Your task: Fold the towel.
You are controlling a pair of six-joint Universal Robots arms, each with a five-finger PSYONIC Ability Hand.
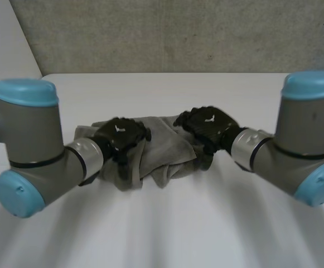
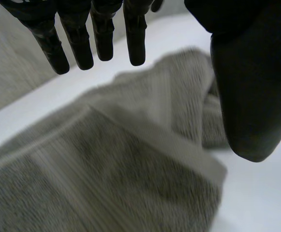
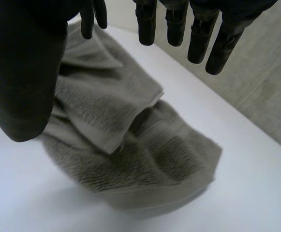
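— Where is the towel?

— The grey towel lies bunched and rumpled in the middle of the white table, between my two arms, with both my hands over it.

— And your left hand?

— My left hand is over the towel's left part. In its wrist view my fingers are straight and stand well apart from the thumb, with no cloth in their grasp. A hemmed edge of the towel lies under the palm.

— And the right?

— My right hand is over the towel's right end. Its fingers are straight too, the thumb is wide of them, and it grips nothing. Beneath it a flap with a banded hem lies across a thicker heap of cloth.

— Do your palms touch the cloth?

— I cannot tell.
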